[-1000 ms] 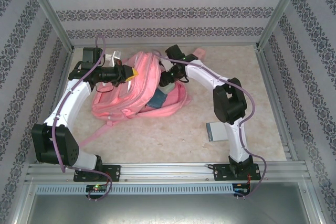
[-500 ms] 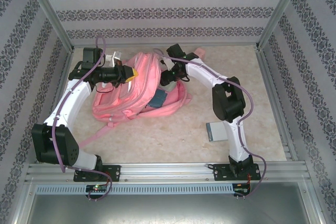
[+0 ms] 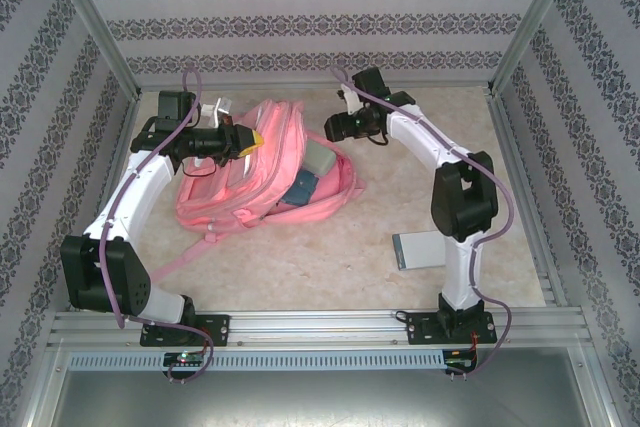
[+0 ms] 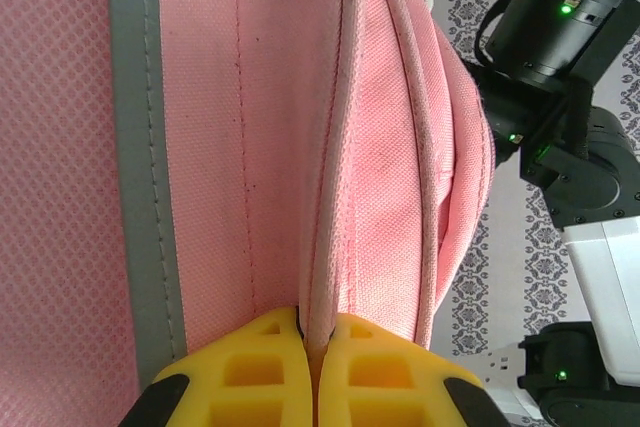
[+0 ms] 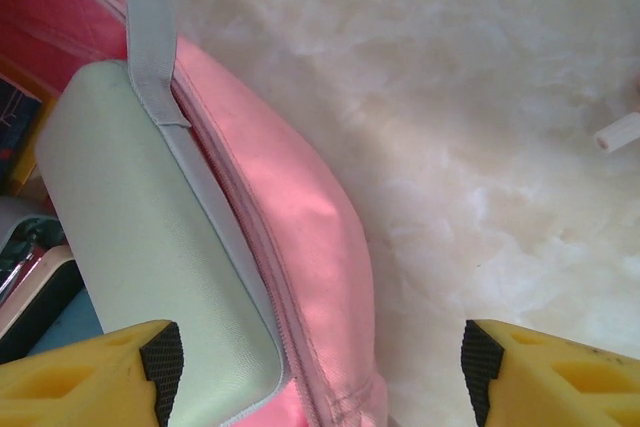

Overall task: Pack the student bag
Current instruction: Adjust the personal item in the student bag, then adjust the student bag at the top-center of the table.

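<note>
On my left, the left gripper [image 4: 312, 377] is clamped tight on a fold of the student bag [image 3: 240, 187], which lies on the far-left half of the table [image 3: 400, 197]. I see a pale green case [image 5: 150, 247] poking from the bag's open mouth. Further right, the right gripper [image 5: 320, 377] hangs wide open above the bag's right edge, holding nothing.

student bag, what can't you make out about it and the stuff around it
Inside of the student bag: top external view, its own fabric and the pale green case cover it.
Dark things beside that case: right wrist view, cut off by the left edge.
Grey flat sheet: top external view, the right arm crosses its right end.
White tube: right wrist view, cut by the right edge.
</note>
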Robot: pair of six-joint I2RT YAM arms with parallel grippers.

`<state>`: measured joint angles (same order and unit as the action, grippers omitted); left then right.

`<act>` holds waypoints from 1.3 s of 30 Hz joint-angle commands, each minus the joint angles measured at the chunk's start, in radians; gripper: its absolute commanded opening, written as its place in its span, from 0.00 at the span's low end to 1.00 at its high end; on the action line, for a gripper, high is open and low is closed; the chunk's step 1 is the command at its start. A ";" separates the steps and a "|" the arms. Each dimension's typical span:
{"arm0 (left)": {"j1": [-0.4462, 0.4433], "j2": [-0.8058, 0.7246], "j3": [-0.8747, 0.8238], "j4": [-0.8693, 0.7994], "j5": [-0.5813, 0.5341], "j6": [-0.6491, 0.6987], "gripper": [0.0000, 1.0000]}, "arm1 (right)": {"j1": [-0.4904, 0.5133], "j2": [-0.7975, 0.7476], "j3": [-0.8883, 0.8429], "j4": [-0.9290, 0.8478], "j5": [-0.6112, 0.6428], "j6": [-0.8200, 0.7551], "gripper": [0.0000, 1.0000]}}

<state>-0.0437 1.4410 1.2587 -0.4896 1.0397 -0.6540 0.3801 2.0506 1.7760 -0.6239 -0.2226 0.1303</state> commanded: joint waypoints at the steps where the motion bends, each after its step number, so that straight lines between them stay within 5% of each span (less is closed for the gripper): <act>1: 0.004 -0.033 0.053 0.098 0.121 0.035 0.00 | 0.016 0.062 0.022 -0.020 0.014 0.024 0.73; 15: 0.004 -0.046 0.030 0.109 0.118 0.024 0.00 | 0.117 0.182 0.038 -0.079 0.082 -0.002 0.72; 28: 0.004 -0.044 0.033 0.124 0.124 0.032 0.00 | 0.008 0.006 0.006 -0.036 0.089 0.040 0.77; 39: 0.004 -0.059 0.039 0.135 0.133 0.036 0.00 | 0.011 0.087 -0.034 -0.081 -0.027 -0.024 0.59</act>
<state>-0.0437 1.4406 1.2587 -0.4812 1.0466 -0.6540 0.3614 2.0949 1.7527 -0.6678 -0.2131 0.1383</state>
